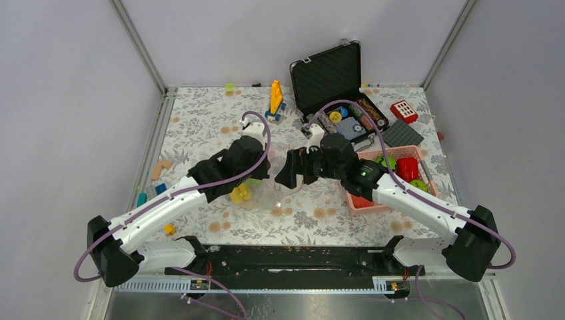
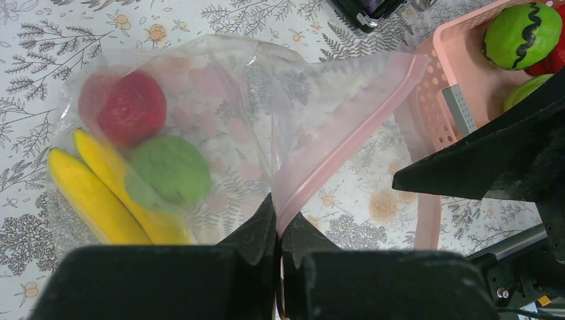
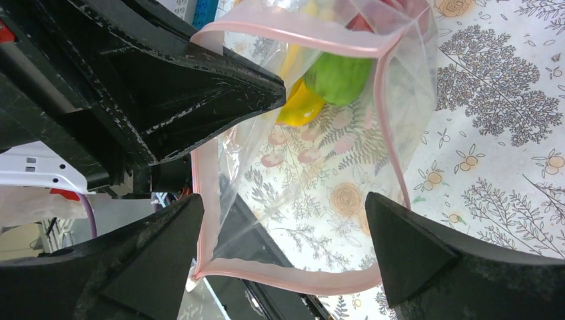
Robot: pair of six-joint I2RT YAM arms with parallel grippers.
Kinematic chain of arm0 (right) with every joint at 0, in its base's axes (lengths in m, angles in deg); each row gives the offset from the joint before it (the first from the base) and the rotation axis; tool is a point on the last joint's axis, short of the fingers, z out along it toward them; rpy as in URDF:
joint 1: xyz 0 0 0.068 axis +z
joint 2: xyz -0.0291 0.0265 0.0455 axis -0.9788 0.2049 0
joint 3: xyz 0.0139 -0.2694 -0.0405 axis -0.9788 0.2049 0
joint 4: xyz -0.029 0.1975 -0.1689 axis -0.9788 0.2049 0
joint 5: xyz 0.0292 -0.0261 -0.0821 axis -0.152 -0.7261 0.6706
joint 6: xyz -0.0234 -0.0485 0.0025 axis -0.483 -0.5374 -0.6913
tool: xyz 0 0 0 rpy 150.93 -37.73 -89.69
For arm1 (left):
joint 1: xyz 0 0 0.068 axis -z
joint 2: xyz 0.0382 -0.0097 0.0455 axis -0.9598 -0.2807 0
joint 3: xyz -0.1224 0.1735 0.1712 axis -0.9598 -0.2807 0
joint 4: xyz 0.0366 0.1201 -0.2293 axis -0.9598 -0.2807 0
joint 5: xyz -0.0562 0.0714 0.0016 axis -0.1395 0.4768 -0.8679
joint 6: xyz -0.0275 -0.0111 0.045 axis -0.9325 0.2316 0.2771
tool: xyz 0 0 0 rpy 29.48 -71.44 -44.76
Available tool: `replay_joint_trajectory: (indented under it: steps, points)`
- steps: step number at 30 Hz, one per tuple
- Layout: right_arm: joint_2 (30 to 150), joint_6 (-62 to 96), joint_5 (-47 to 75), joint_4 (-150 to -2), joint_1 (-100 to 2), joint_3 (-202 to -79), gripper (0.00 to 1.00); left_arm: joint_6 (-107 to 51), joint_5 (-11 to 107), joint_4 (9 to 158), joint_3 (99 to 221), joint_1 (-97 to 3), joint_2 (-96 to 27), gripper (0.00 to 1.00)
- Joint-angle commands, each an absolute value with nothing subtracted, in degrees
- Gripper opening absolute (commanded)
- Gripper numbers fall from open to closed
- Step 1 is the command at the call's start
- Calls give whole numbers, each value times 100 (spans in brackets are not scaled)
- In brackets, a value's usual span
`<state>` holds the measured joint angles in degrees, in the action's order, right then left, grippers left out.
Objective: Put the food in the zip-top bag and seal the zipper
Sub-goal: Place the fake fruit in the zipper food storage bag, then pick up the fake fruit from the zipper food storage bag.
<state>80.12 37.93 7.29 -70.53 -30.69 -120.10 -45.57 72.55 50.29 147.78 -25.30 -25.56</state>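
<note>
Plainly, any print on the chips in the open black case (image 1: 336, 93) behind the pink basket (image 2: 440, 73) is too small to read, and the red block beside the case shows only a white grid.

The zip-top bag (image 2: 220, 127) lies on the flowered bench (image 1: 200, 127), just beside the pink basket on the left arm's side, with its mouth turned toward the basket. Inside it, at the end away from the basket, are two yellow bananas (image 2: 106, 193), a red piece (image 2: 133, 107) and a green piece (image 2: 170, 170), the three touching one another. The zipper (image 2: 346, 140) is unsealed: in the right wrist view it forms a wide open loop.

The left gripper (image 2: 278, 217) has its jaws pressed together on the zipper at the middle of the mouth's upper edge, and the strip rises from the fingertips toward the basket's wall. The right gripper (image 3: 285, 200) sits between the bag and the basket with its jaws spread wide and nothing held between them. The open mouth faces straight into that gap. One finger (image 3: 153, 240) is just beside the strip, though I cannot tell whether it touches.

Still in the basket are a green piece with a black wavy line (image 2: 523, 33), a plain green one below it and red pieces.
</note>
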Motion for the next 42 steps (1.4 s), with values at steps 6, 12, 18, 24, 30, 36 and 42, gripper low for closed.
replay_joint_trajectory:
  steps: [6, 12, 18, 24, 30, 36, 42]
  points:
    - [7610, 3552, 1374, -7019, -3011, -12166, 100, -4528, 7216, 5313, 14764, -2558, -2335, 0]
    - [7269, 3545, 2915, -6354, -3035, -12158, 100, -4529, 7215, 5310, 14754, -2554, -2295, 0]
    - [7071, 4101, 3640, -5451, -3543, -12157, 100, -4527, 7211, 5318, 14745, -2556, -2284, 0]
    - [6952, 4833, 3641, -4566, -4614, -11981, 100, -4515, 7210, 5313, 14750, -2561, -2280, 0]
    - [6968, 5361, 4523, -3457, -4880, -11951, 100, -4510, 7200, 5321, 14757, -2558, -2315, 0]
    - [6958, 5660, 4198, -3373, -5141, -11696, 100, -4502, 7204, 5322, 14752, -2562, -2325, 0]
    - [7139, 5819, 3869, -3372, -5290, -11481, 100, -4490, 7210, 5322, 14755, -2558, -2349, 0]
